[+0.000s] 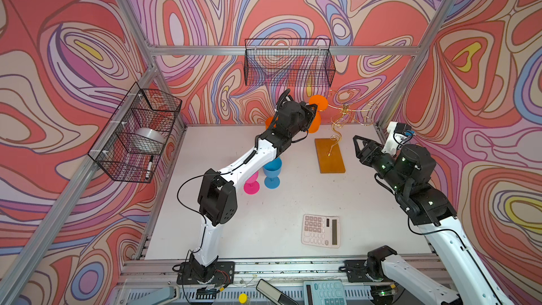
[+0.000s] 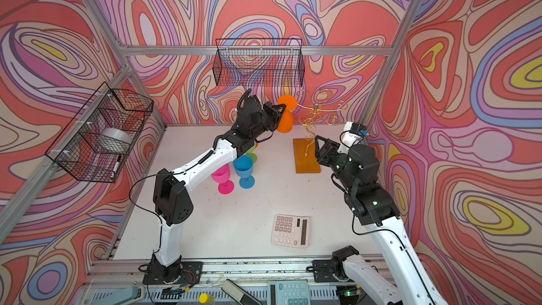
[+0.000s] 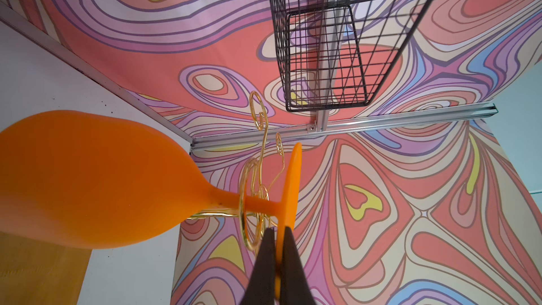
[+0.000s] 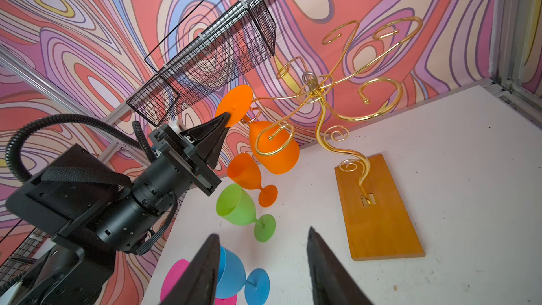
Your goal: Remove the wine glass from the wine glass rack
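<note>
1. Left gripper (image 3: 277,231) is pinched shut on the foot rim of the orange wine glass (image 3: 88,177), which hangs upside down on the wine glass rack (image 4: 378,206).
2. Right gripper (image 4: 263,234): half open, empty.
3. My worry: the stem could snag the wire and tip the unheld rack.

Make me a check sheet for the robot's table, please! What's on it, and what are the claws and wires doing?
Surface: white table, a few dark specks, no spills seen.
Job's things: orange wine glass hangs upside down on the gold wine glass rack.
Clutter: pink glass, blue glass, green glass and small orange glass stand grouped; calculator near the front.
Grippers: left gripper shut on the wine glass's foot rim; right gripper open, empty.
Cables: black cable loops off the left arm; no snag seen.
Surroundings: swirly walls; back basket looks empty; side basket holds a tape roll and marker.
</note>
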`<state>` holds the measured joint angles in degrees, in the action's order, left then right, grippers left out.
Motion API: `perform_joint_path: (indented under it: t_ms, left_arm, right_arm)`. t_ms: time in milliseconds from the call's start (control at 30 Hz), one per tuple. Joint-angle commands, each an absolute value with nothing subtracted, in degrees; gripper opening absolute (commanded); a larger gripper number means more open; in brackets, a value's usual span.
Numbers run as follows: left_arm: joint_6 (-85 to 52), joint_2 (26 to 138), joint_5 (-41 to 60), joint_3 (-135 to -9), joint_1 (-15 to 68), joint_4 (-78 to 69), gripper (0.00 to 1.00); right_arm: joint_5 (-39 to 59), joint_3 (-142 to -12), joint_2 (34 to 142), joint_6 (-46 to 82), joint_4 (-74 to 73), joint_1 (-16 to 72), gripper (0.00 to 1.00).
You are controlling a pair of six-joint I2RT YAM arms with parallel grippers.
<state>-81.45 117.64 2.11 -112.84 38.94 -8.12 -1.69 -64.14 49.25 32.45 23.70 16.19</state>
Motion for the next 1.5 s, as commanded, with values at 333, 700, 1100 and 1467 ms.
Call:
perform_joint_path:
  t_ms: [333, 700, 1100, 1467]
  left_arm:
    - [-80.6, 123.9, 2.0, -124.7, 38.1, -5.9, 0.00]
    - [-80.9, 127.3, 4.4, -129.2, 38.4, -4.9, 0.00]
    - [-82.3, 127.1, 8.6, -129.0, 38.8, -5.3, 0.00]
    - [-82.4, 126.2, 11.8, -127.8, 39.0, -4.8, 0.00]
  right_arm:
    - [-3.0, -64.2, 48.3, 31.2, 24.1, 16.0, 0.51]
    - [-3.4, -64.1, 47.6, 31.1, 24.4, 16.0, 0.51]
    - [-3.0, -63.9, 47.5, 31.5, 24.3, 16.0, 0.51]
    - [-2.9, -63.8, 47.5, 31.7, 24.1, 16.1, 0.51]
